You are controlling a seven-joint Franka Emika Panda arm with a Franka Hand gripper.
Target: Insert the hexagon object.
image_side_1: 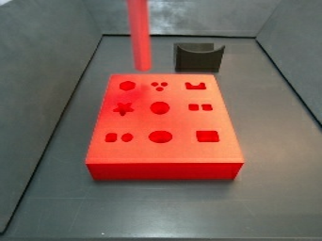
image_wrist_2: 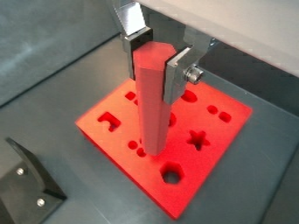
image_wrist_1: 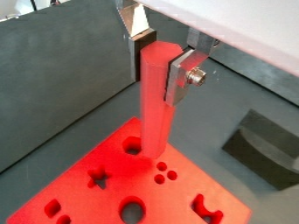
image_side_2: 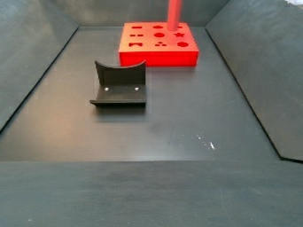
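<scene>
My gripper (image_wrist_1: 160, 66) is shut on the hexagon object (image_wrist_1: 156, 96), a long red six-sided peg, near its upper end. It shows the same way in both wrist views (image_wrist_2: 158, 66). The peg (image_wrist_2: 151, 101) hangs upright over the flat red block (image_wrist_2: 225, 131) with shaped holes. Its lower end is close to a hole (image_wrist_1: 132, 145) near one corner of the block (image_wrist_1: 82, 199). In both side views only the peg (image_side_1: 138, 33) (image_side_2: 173, 11) shows, low over the block (image_side_1: 164, 169) (image_side_2: 160, 58); the gripper is cut off above. The peg does not touch the block.
The black fixture (image_side_2: 119, 84) stands on the dark floor away from the block. It also shows behind the block in a side view (image_side_1: 199, 56) and in both wrist views (image_wrist_1: 263, 144) (image_wrist_2: 24, 188). Grey walls enclose the floor.
</scene>
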